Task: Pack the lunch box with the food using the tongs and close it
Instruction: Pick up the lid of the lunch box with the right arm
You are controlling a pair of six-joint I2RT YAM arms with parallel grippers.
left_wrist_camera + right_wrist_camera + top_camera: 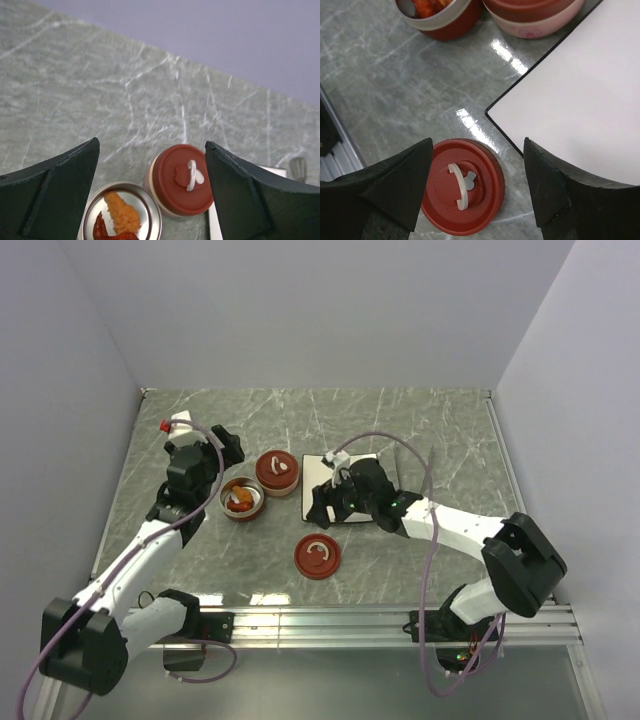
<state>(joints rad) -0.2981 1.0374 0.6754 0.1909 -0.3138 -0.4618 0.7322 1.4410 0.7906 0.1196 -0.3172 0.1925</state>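
Note:
The lunch box shows as two round parts. An open steel-lined tin (242,499) (146,201) holds the food (123,214), an orange crumbed piece beside a dark red one. Next to it stands a pink tin shut by a red lid (278,471) (181,180). A loose red lid (318,556) (462,186) with a white handle lies flat on the table. My left gripper (231,445) (151,145) hangs open above and behind both tins. Empty and open, my right gripper (322,508) (478,145) hovers behind the loose lid. The tongs (398,462) lie behind the right arm.
A white plate (366,459) (580,100) with a dark rim lies under my right wrist, bare where it shows. A small red-capped white piece (176,423) sits on my left wrist. A metal rail (330,620) runs along the near table edge.

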